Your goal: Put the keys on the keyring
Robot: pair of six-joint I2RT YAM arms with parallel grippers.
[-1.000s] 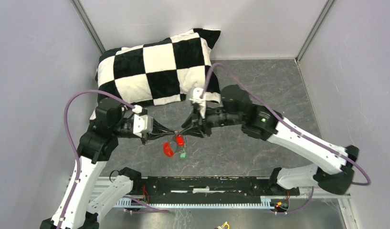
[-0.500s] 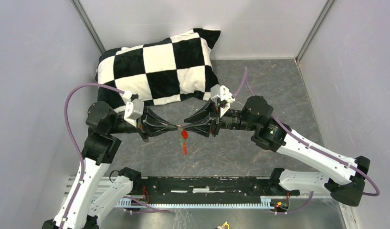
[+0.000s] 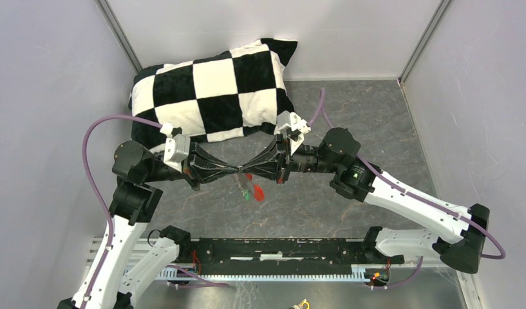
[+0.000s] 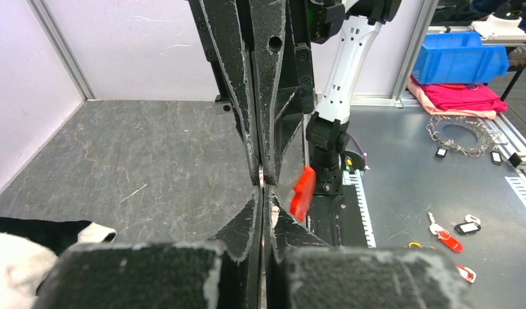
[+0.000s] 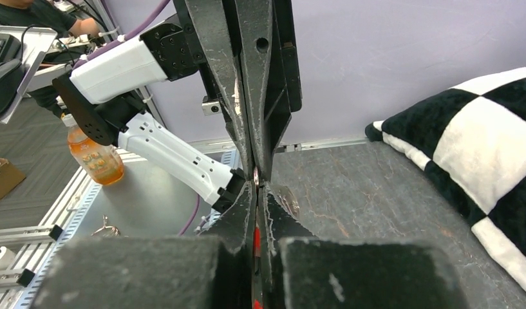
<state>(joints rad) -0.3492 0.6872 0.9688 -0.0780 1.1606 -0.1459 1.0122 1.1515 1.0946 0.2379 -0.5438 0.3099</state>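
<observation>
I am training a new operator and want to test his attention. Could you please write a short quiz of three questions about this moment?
1. True or false: the red fob lies flat on the table.
2. How do the left gripper and the right gripper stand? A) tip to tip, both shut; B) far apart, both open; C) one high above the other.
3. What colour is the small key beside the fob?

Key: 1 false, it hangs in the air just under the gripper tips. 2 A. 3 green.
</observation>
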